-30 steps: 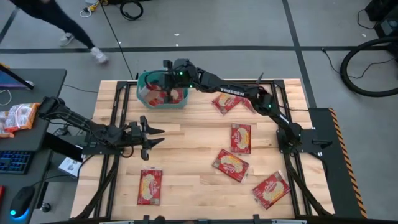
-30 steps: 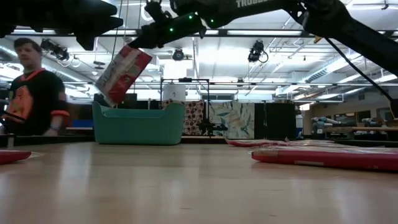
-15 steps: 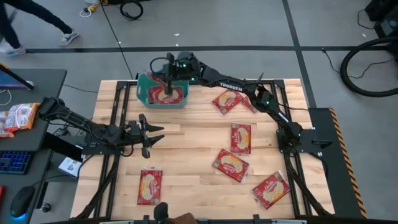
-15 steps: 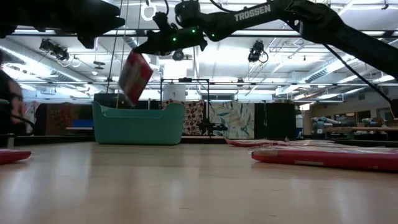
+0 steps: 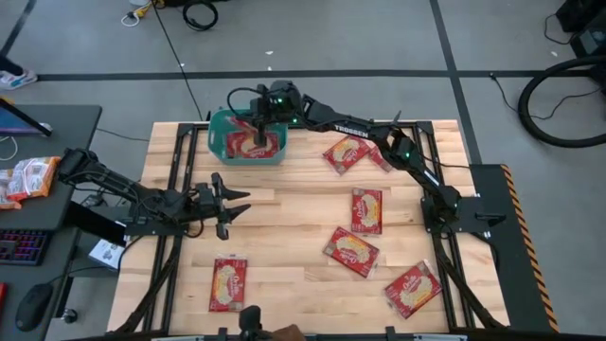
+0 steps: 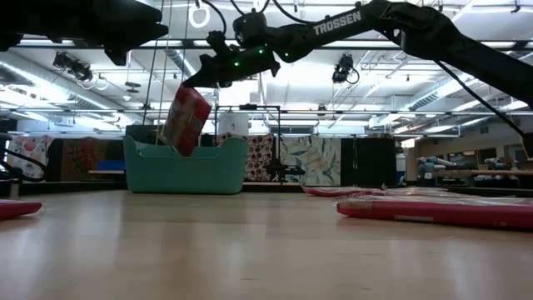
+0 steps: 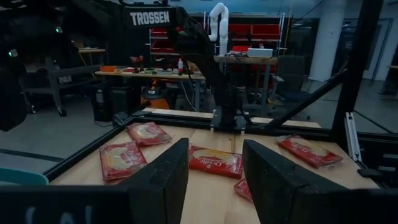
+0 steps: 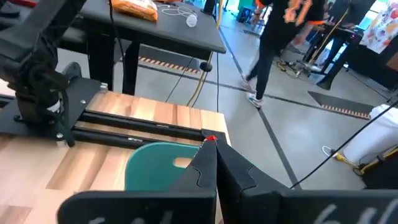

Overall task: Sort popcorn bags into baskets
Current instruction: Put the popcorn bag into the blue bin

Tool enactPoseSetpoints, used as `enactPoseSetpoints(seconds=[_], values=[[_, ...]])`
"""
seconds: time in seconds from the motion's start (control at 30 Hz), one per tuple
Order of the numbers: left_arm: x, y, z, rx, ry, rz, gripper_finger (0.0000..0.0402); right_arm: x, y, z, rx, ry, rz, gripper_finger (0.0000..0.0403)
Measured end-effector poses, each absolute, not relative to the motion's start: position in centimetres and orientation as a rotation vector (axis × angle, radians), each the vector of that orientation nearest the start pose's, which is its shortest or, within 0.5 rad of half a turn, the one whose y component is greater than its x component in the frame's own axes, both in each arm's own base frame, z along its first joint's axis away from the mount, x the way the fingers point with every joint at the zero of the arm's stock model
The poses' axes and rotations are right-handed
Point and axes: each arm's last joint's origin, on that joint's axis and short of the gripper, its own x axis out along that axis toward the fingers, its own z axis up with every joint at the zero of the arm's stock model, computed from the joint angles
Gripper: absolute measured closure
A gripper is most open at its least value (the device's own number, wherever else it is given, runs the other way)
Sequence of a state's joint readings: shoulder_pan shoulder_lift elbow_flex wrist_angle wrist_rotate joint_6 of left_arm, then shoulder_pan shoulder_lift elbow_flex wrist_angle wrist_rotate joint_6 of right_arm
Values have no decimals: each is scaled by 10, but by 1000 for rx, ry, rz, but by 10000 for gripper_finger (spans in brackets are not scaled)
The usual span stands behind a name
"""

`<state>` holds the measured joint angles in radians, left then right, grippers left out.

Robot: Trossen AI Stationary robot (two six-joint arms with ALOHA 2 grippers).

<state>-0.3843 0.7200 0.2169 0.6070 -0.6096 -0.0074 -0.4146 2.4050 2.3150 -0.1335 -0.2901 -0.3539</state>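
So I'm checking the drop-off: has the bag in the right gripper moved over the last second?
Yes. In the low view the popcorn bag, held by the right gripper, has sunk toward the teal basket rim.

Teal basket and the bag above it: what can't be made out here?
- Basket contents: low view, the wall hides them; high view, the right claw covers part.
- Bag: right wrist view, only a red corner shows between the fingers.
- Left claw: idle, open, mid-table.

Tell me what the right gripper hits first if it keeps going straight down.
Most likely the teal bin: the right gripper hangs over it, holding a popcorn bag whose lower end would probably touch first.
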Motion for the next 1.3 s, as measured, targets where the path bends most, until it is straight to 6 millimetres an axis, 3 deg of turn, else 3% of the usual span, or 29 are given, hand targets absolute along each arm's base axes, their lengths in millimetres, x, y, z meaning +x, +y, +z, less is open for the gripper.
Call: enactPoseSetpoints(seconds=[0.17,0.4,0.77,1.07,1.3], values=[[151,-43,223,-63,-106,224,246,520,-216,290,-213,206,-82,401],[151,-43,223,-65,-106,223,246,530,-225,247,-108,269,-64,400],[151,-43,222,-64,-94,223,246,521,-237,244,-63,354,-198,399],[151,-43,221,-62,-90,223,246,507,-249,233,-64,564,-410,384],[151,-43,221,-61,-89,225,246,491,-250,239,-92,709,-463,379]])
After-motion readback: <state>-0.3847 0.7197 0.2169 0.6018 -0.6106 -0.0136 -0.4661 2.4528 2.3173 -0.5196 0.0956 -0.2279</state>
